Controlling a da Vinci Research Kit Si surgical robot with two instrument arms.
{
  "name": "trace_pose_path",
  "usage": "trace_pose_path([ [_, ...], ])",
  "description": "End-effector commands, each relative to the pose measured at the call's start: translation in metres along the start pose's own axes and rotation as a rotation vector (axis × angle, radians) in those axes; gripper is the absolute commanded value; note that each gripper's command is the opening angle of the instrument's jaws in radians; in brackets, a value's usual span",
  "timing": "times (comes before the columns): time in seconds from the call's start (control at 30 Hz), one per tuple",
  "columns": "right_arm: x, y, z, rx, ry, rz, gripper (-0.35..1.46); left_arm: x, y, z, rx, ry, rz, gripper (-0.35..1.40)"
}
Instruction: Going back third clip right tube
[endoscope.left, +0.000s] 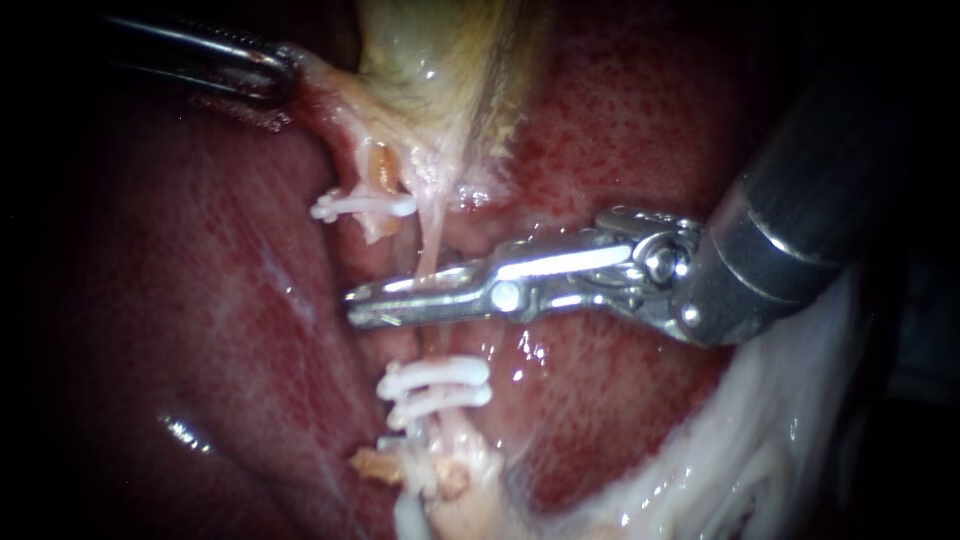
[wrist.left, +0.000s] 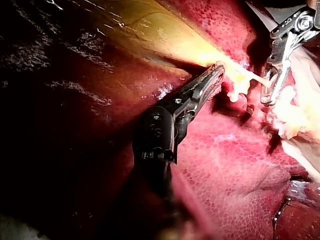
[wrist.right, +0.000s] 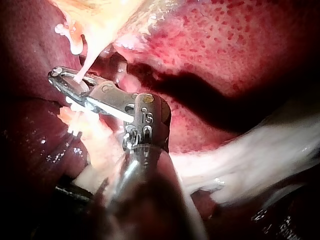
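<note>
Right instrument (endoscope.left: 385, 303) lying across the liver (endoscope.left: 620, 120), jaws narrowly apart with the thin right tube (endoscope.left: 432, 235) between them, just above the paired clips (endoscope.left: 437, 385) on the same tube. Left instrument (endoscope.left: 285, 75) at upper left, jaws closed on the gallbladder (endoscope.left: 430, 60) edge. Single clip (endoscope.left: 365, 205) on the stump (endoscope.left: 378, 170) left of the right tube.
</note>
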Motion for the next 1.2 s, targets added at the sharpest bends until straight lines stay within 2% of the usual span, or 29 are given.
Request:
trace_pose_path([
  [0.03, -0.0002, 0.0002, -0.0001, -0.002, -0.004, -0.028, -0.35, 0.0, 0.0, 0.0, -0.001, 0.0, 0.001, -0.35],
  [0.13, -0.0005, 0.0006, -0.0002, -0.051, -0.027, -0.1, 0.21, 0.0, 0.0, -0.0001, -0.001, 0.0, 0.001, -0.35],
  [0.2, -0.0006, 0.0009, -0.0002, -0.153, -0.026, -0.157, 0.45, 0.0, 0.0, -0.0001, -0.001, 0.0, 0.001, -0.35],
  [0.27, -0.0007, 0.0012, -0.0006, -0.191, -0.04, -0.209, 0.49, 0.0, 0.0, -0.0001, -0.001, 0.0, 0.001, -0.35],
  [0.4, -0.0009, 0.0015, -0.0023, -0.235, -0.033, -0.293, 0.5, 0.0, 0.0, -0.0001, -0.001, 0.0, 0.001, -0.35],
  [0.53, -0.0015, 0.0011, -0.004, -0.277, -0.078, -0.414, 0.5, 0.0, 0.0, -0.0001, -0.001, 0.0, 0.001, -0.35],
  [0.63, -0.0022, 0.0002, -0.0055, -0.277, -0.099, -0.522, 0.5, -0.0001, 0.0, -0.0003, -0.002, 0.0, 0.001, -0.35],
  [0.73, -0.0032, -0.0012, -0.0078, -0.266, -0.123, -0.639, 0.5, -0.0001, 0.0, -0.0004, -0.003, 0.0, 0.001, -0.35],
  [0.83, -0.0045, -0.0026, -0.0101, -0.284, -0.13, -0.731, 0.5, -0.0001, 0.0, -0.0004, -0.003, 0.0, 0.001, -0.35],
  [0.97, -0.0053, -0.0039, -0.0127, -0.313, -0.131, -0.789, 0.5, 0.0, -0.0001, -0.0003, -0.002, 0.0, 0.001, -0.35],
  [1.2, -0.0048, -0.0048, -0.0152, -0.302, -0.146, -0.847, 0.5, -0.0006, -0.0003, 0.0004, 0.001, 0.0, 0.003, -0.35],
])
